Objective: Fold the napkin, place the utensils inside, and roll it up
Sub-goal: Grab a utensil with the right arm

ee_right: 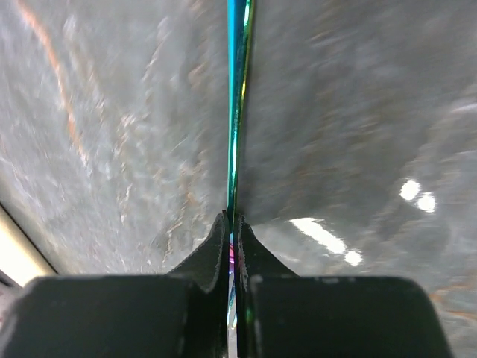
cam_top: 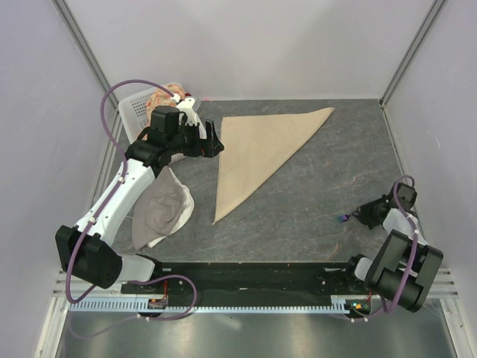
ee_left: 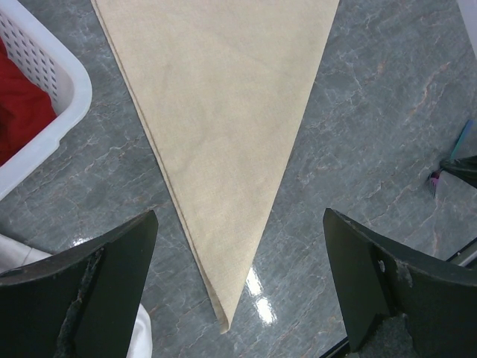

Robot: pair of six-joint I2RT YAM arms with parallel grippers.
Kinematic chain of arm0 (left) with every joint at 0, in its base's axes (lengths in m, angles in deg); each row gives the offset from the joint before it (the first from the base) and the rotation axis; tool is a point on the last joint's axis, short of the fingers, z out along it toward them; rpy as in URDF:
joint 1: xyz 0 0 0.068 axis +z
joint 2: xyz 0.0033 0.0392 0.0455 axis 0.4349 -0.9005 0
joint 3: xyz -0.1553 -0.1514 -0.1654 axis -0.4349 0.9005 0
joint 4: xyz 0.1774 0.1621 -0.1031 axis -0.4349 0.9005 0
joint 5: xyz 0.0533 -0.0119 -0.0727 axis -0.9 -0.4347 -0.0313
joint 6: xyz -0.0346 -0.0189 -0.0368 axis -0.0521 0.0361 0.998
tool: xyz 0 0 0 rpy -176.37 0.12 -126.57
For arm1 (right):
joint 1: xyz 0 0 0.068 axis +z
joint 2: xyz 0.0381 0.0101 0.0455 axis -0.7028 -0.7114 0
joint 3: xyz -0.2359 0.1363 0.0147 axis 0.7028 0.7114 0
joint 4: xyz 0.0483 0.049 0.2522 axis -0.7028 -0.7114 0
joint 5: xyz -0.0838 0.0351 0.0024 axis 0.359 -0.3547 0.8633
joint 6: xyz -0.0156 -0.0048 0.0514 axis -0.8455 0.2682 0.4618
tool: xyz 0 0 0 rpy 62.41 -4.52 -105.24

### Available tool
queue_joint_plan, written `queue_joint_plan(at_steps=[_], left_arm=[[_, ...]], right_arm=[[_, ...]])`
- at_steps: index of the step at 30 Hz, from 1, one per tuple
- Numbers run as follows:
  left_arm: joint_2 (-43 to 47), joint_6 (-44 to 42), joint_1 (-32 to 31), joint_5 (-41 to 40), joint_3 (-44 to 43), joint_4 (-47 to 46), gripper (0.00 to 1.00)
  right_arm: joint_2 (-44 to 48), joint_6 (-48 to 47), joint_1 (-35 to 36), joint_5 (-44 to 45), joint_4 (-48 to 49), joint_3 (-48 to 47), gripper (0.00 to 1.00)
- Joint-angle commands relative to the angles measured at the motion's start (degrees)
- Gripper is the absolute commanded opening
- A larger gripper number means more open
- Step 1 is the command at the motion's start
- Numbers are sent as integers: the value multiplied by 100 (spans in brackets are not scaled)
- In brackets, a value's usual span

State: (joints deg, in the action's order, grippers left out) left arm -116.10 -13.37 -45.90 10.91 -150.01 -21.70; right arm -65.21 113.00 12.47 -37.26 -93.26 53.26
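Napkin (cam_top: 257, 149), basket (cam_top: 138, 108), cloth (cam_top: 160, 212) on grey table (cam_top: 320, 194)

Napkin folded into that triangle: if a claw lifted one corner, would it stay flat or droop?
Probably droop: the napkin lies thin and perfectly flat, like soft cloth. Its two layers sit slightly offset along one edge, so they may slide apart. On the glossy table it would likely slip when pushed.

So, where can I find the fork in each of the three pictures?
Top external: the fork is at the lower right, at the tip of the right tool.
Left wrist: fork at the far right edge, well right of the napkin.
Right wrist: fork as a thin teal line up the middle, clamped edge-on in the tool.
Shared landmark: the grey marbled table, seen in all three.
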Motion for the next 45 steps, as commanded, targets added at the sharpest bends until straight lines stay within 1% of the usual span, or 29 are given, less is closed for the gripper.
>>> queue_joint_plan(at_steps=[1, 5, 6, 8, 9, 12, 14, 16, 19, 26, 27, 29, 32, 37, 41, 45], left_arm=[[197, 167, -27, 88, -86, -120, 100], [224, 184, -36, 96, -86, -120, 100], [224, 184, -27, 96, -86, -129, 100], [224, 184, -36, 105, -86, -129, 100], [224, 184, -27, 97, -86, -137, 100], [233, 184, -27, 88, -77, -129, 100], [241, 176, -36, 79, -77, -138, 100], [241, 176, -27, 70, -77, -138, 100], [241, 176, -27, 70, -77, -138, 100], [250, 193, -36, 114, -77, -138, 100], [242, 193, -36, 114, -77, -129, 100], [250, 176, -36, 105, -86, -138, 100], [250, 193, -36, 105, -77, -146, 100], [259, 193, -27, 97, -86, -146, 100], [259, 211, -36, 88, -77, -138, 100], [259, 211, -27, 140, -77, -164, 100]], right_arm=[[-112, 135, 721, 661, -242, 17, 0], [-331, 91, 1336, 1056, -286, -483, 0], [-401, 82, 1625, 1144, -286, -590, 0], [-665, 56, 1925, 1312, -347, -905, 0], [-779, 56, 2214, 1495, -374, -1020, 0], [-1201, 65, 2602, 1715, -488, -1381, 0], [-1482, 56, 2743, 1865, -602, -1600, 0], [-1649, 73, 2919, 2041, -664, -1680, 4], [-1764, 135, 3051, 2147, -682, -1716, 9], [-1940, 214, 3175, 2305, -673, -1716, 15], [-1958, 214, 3340, 2314, -673, -1716, 16], [-2010, 223, 3385, 2376, -664, -1716, 15], [-2046, 223, 3429, 2297, -620, -1715, 1], [-1809, 398, 3666, 1902, -734, -2084, 0], [-1650, 732, 4139, 1673, -831, -2759, 0], [-1947, 996, 4659, 1681, -805, -3419, 0]])
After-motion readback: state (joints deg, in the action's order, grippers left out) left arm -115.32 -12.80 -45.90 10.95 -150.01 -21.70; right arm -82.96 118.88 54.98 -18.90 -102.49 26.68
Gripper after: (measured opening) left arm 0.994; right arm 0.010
